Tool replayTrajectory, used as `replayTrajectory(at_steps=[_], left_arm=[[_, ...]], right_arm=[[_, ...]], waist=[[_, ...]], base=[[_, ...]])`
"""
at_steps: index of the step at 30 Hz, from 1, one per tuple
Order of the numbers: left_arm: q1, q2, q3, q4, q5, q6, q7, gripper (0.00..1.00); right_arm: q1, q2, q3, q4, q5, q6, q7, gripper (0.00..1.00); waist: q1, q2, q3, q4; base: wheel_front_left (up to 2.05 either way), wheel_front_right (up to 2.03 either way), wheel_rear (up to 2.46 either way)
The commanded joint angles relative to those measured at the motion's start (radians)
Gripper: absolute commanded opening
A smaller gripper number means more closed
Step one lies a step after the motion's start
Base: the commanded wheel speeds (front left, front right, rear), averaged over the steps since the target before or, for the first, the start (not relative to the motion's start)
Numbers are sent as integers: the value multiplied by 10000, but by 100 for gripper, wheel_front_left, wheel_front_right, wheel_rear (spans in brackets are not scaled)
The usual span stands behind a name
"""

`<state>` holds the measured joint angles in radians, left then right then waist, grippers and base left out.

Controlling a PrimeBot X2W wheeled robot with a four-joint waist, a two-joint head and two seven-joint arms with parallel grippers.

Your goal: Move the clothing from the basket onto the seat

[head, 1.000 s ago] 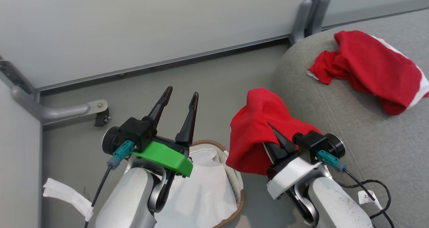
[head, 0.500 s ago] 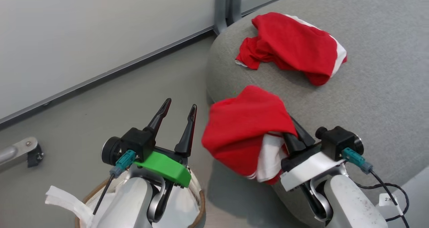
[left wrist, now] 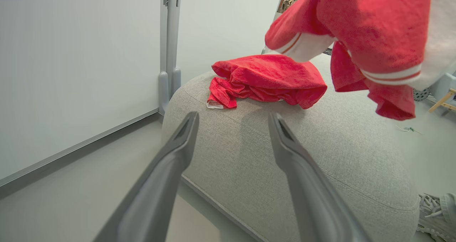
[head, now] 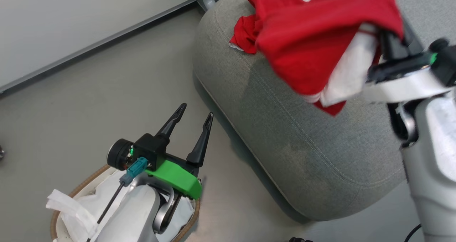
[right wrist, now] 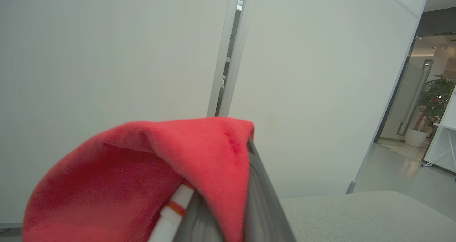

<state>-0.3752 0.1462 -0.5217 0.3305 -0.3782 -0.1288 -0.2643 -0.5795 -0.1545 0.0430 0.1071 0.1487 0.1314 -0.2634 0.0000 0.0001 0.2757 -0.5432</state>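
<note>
The seat is grey woven cloth, matt and coarse-grained, with stitched seams. The lifted red garment is soft, fuzzy cloth like towelling, with smoother white trim. The crumpled red garment has the same napped red cloth. The basket has a brown woven rim and a wrinkled white cloth liner. The left gripper has fingers of smooth, dark, matt plastic, above a green plastic bracket with a slight sheen. The floor is smooth and faintly glossy. The wall panels are smooth and matt, and the post looks like grey metal.
</note>
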Motion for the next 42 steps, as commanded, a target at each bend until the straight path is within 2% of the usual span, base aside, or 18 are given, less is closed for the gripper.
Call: replayTrajectory(at_steps=[1,6,12,18,26,27,28,29,30,31,32,33,42], left_arm=[[-253,171,-88,-45,31,-26,-1,100],[-769,507,-470,-159,-84,-26,-1,100],[-1524,933,-934,-365,-71,-26,-1,100],[-2192,1220,-1213,-586,-159,-27,-1,100],[-2508,1309,-1320,-570,-288,-27,-1,100],[-2497,1300,-1336,-537,-319,-27,-1,100],[-2483,1297,-1351,-511,-324,-27,-1,100],[-2461,1279,-1359,-500,-340,-27,-1,100],[-2434,1273,-1349,-491,-343,-27,-1,100],[-2395,1263,-1328,-483,-369,-27,-1,100],[-2342,1242,-1282,-488,-395,-27,-2,100],[-2239,1204,-1237,-462,-409,-27,-2,100],[-1460,820,-799,-152,-466,-27,-1,100]], right_arm=[[-362,-218,-195,133,-11,-14,-18,0],[-1893,-1038,-887,781,-428,-14,-18,0],[-3255,-1664,-1717,2183,-999,-14,-18,0],[-3978,-1491,-2831,3964,-1558,-14,-20,0],[-3221,-650,-3756,5276,-2149,-14,-18,0],[-3083,-507,-3879,5314,-2144,-14,-18,6],[-2965,-388,-4011,5306,-2109,-14,-18,18],[-2787,-256,-4151,5264,-2076,-14,-17,44],[-2641,-132,-4200,5211,-2032,-14,-16,50],[-2456,-16,-4239,5129,-2007,-14,-16,83],[-2289,42,-4267,5038,-1967,-14,-16,95],[-2070,130,-4299,4914,-1888,-14,-13,100],[-185,388,-3851,3927,-1352,-14,-10,100]], waist=[[0,-1,696,141],[0,-1,1654,747],[0,-1,2813,1486],[0,-1,3806,2076],[0,-1,4291,2404],[0,-1,4280,2380],[0,-1,4247,2346],[0,-1,4190,2299],[0,-1,4116,2252],[0,-1,4011,2184],[0,-1,3894,2122],[0,-1,3741,2060],[0,-1,2308,1676]], base=[[0,0,0],[0,0,0],[0,0,0],[0,0,0],[0,0,0],[0,0,0],[0,0,0],[0,0,0],[0,0,0],[0,0,0],[0,0,0],[0,0,0],[0,0,0]])
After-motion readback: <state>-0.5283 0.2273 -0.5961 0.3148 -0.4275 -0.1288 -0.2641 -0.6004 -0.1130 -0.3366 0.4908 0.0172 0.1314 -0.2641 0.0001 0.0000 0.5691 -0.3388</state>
